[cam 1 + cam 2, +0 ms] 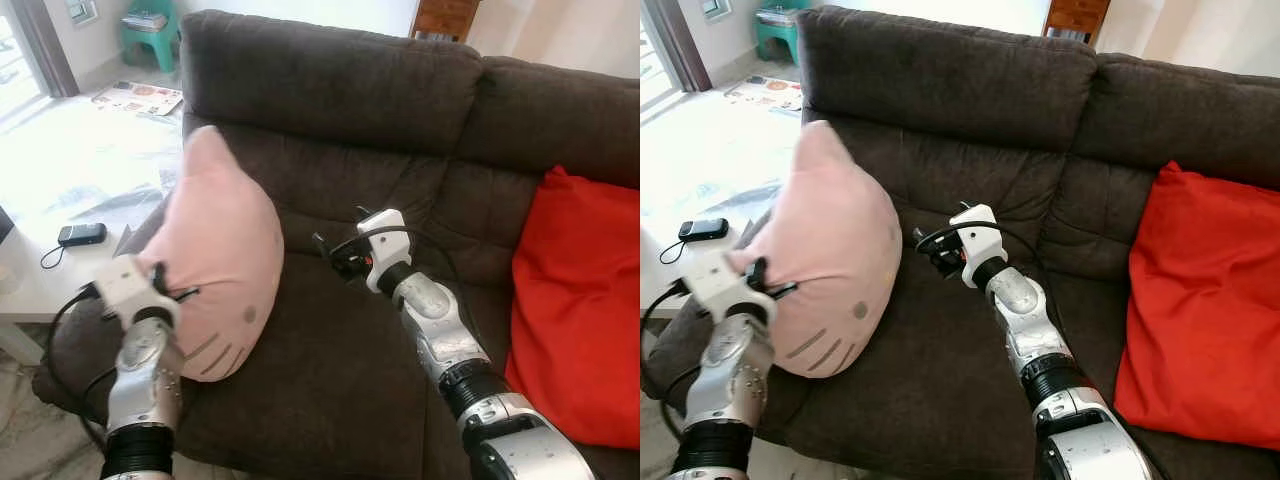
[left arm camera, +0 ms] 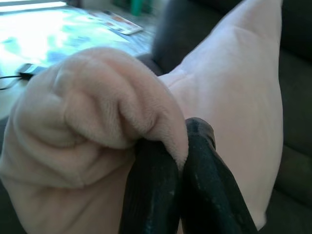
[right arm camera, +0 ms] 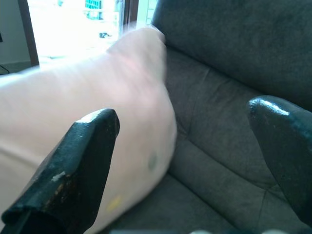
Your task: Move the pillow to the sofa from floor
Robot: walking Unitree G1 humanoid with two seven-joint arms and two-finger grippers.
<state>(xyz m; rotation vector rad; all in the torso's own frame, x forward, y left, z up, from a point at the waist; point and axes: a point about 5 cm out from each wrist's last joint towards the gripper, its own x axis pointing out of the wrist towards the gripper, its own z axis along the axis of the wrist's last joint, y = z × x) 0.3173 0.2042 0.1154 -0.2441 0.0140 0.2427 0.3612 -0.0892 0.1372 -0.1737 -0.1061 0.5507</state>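
Observation:
A pink cat-face pillow [image 1: 220, 255] stands on edge on the left seat of the dark brown sofa [image 1: 340, 90], leaning toward the left armrest. My left gripper [image 2: 183, 156] is shut on a bunched fold of the pillow [image 2: 107, 102] at its near left edge. My right gripper [image 1: 335, 255] hovers over the seat cushion just right of the pillow, open with nothing between its fingers [image 3: 78, 170]. In the right wrist view the pillow [image 3: 97, 112] lies a short way ahead of the fingers.
A red cushion [image 1: 580, 310] leans against the sofa's right backrest. A white low table [image 1: 40, 270] with a black phone [image 1: 82, 234] stands left of the sofa. Papers [image 1: 140, 97] lie on the floor and a teal stool [image 1: 150, 30] stands behind.

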